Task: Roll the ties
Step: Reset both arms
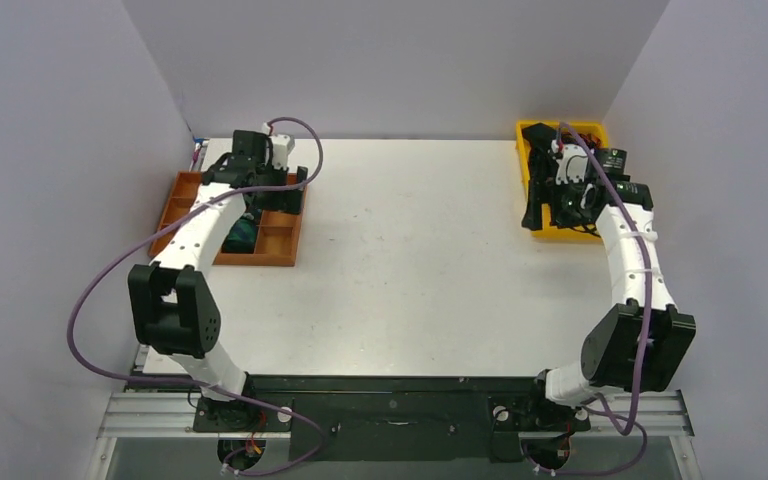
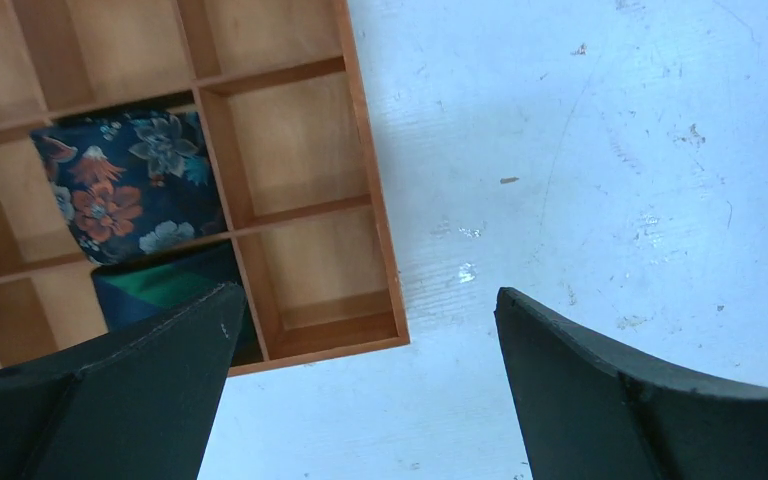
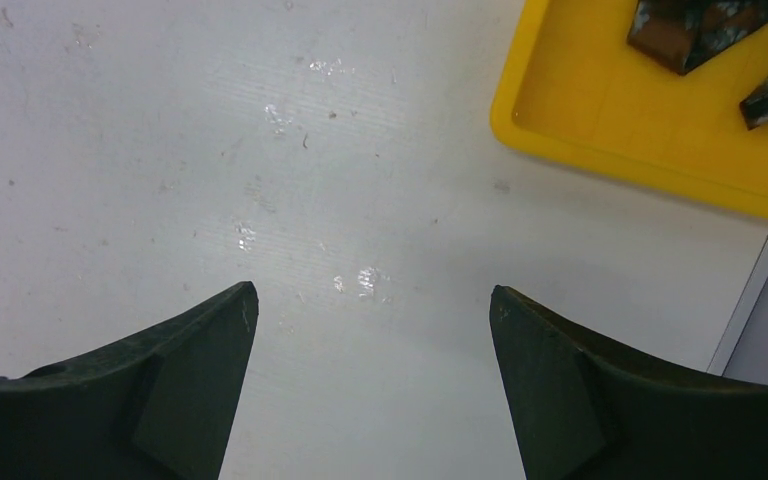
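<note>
The left gripper [image 2: 365, 305] is held over the edge of the wooden tray [image 2: 372, 200], its jaws spread wide with nothing between them. Two ties are seen already rolled and kept in adjoining compartments: a floral coil [image 2: 125, 185] and, nearer the camera, a green and navy coil [image 2: 165, 285], presumably so that the dividers stop them unwinding. The right gripper [image 3: 372, 300], likewise parted and empty, is poised above the table [image 3: 260, 150] just beside the yellow bin [image 3: 610, 130], where the flat ties [image 3: 690, 30] are heaped, not yet rolled. A reach into that bin is judged the likely next step.
</note>
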{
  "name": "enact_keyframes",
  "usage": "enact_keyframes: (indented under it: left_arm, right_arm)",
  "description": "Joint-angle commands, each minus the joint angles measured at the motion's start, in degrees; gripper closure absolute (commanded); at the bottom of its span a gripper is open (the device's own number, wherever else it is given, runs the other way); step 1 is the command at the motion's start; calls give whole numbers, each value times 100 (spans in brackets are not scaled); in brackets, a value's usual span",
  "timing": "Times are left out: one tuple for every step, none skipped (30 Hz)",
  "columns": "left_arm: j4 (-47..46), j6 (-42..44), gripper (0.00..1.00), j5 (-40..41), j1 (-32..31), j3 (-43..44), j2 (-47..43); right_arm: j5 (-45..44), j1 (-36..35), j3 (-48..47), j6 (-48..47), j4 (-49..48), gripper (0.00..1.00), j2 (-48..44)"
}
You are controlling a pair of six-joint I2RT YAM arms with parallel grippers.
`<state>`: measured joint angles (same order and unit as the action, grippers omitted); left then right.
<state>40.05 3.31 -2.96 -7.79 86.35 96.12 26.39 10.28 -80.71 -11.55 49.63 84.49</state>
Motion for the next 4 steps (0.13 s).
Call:
enact_keyframes:
  left_arm:
    - [-348, -482, 3, 209, -76, -163, -217]
    - [-349, -527, 3, 239, -84, -171, -207]
    - [-338, -535, 3, 246, -85, -155, -199]
    - [-348, -525, 3, 251, -83, -154, -210]
  right_arm:
    - [-294, 78, 416, -184, -204, 19, -187]
    - [-280, 78, 438, -113, -284, 19, -176]
    - [-241, 79, 432, -81, -312, 19, -160]
    - [-232, 79, 410, -22, -355, 19, -147]
